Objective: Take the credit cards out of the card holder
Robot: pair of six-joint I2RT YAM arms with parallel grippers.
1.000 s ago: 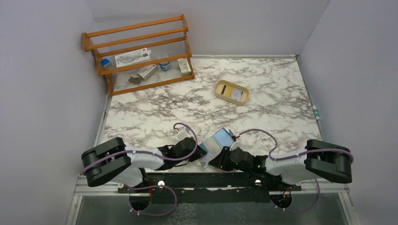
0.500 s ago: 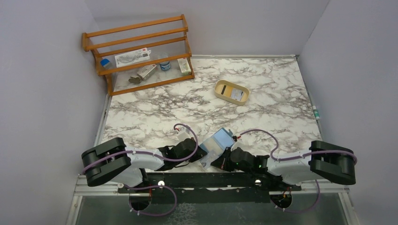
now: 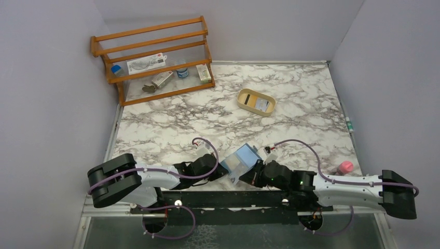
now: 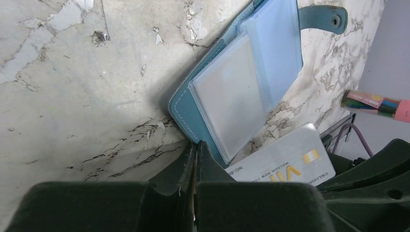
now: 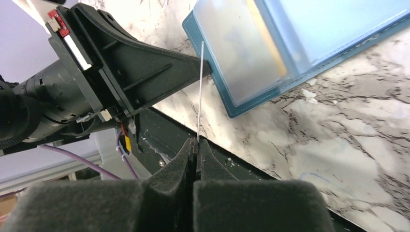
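The teal card holder [image 4: 186, 104] lies open near the table's front edge [image 3: 241, 158], its clear sleeves facing up and its snap tab [image 4: 321, 15] at the far end. My left gripper [image 4: 196, 144] is shut on the holder's near edge. One credit card [image 4: 285, 159], white with a gold chip, is out of the sleeves beside the holder. My right gripper [image 5: 197, 141] is shut on that credit card [image 5: 199, 92], which shows edge-on as a thin white line standing upright. The two grippers face each other, a few centimetres apart.
A tan tray [image 3: 244, 94] with cards in it sits at mid-table. A wooden rack [image 3: 155, 57] with small items stands at the back left. A pink-ended tube [image 3: 344, 167] lies right of the grippers. The black base rail [image 3: 233, 197] runs just below the holder.
My right gripper has shut on the card and drawn it clear of the holder. The right elbow has swung out to the right, uncovering the pink tube. The left arm has held still.
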